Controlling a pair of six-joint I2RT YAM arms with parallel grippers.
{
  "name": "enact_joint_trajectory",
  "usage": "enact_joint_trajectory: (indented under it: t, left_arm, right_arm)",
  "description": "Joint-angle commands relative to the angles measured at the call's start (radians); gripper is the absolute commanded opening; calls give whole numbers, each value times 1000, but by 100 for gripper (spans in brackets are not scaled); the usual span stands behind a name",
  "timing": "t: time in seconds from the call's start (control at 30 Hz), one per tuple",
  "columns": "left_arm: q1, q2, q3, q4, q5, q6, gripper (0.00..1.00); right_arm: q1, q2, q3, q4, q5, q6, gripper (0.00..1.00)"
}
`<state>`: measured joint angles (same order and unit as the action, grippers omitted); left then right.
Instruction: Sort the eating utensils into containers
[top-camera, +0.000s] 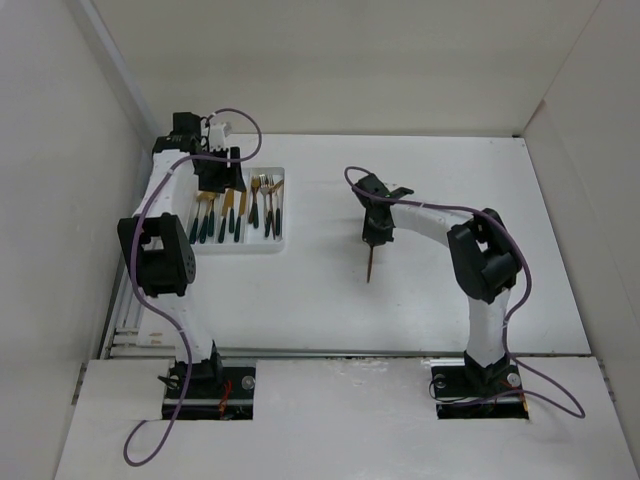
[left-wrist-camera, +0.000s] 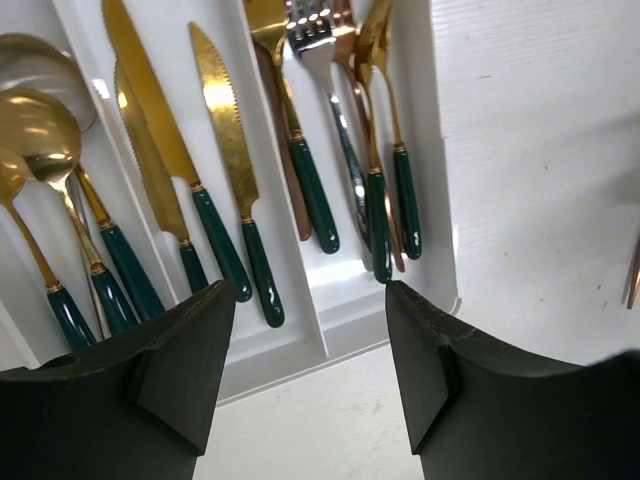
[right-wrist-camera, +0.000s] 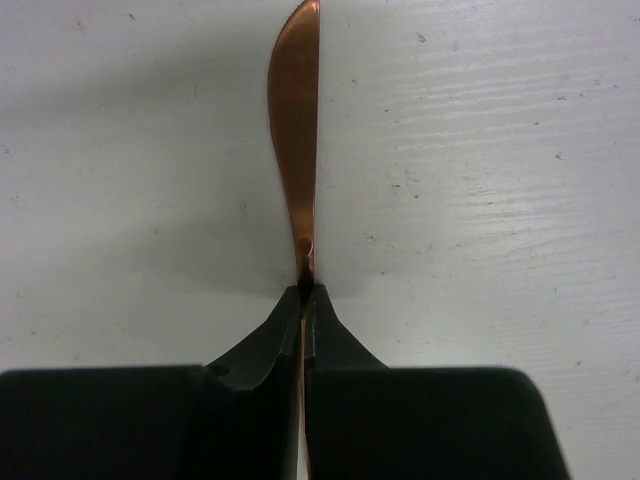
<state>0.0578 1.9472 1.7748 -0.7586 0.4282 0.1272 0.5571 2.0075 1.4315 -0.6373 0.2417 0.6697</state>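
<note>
Over by the far left corner of the surface (top-camera: 330, 310) sits the white tray (top-camera: 240, 251). It holds spoons (left-wrist-camera: 45, 130) in the compartment nearest the left edge, knives (left-wrist-camera: 225, 130) in the middle one and forks (left-wrist-camera: 310, 50) in the third. The left fingers (left-wrist-camera: 150, 390) hang spread apart above the tray's far end, gripping nothing. Out toward the middle of the surface, well apart from the tray, the right fingers (right-wrist-camera: 400, 420) are pinched tight on a slim copper-coloured utensil (right-wrist-camera: 296, 130). Its free end points toward the near edge. I can't tell whether its tip touches the surface.
</note>
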Motion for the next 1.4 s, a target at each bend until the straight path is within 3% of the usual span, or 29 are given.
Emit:
enact_joint_trajectory:
  t: [0.0, 0.53, 0.8, 1.37]
  left_arm:
    - [-41, -94, 51, -18, 9, 32, 59]
    - [-302, -116, -6, -65, 311, 149, 63]
    - [-446, -65, -15, -38, 494, 160, 69]
    - [-510, -44, -64, 137, 280, 52, 72]
  right_arm:
    - [-20, -5, -55, 33, -51, 8, 0]
    - [-39, -208, 49, 103, -61, 91, 0]
    - [-29, -243, 139, 169, -160, 194, 0]
    - [21, -253, 204, 197, -210, 248, 0]
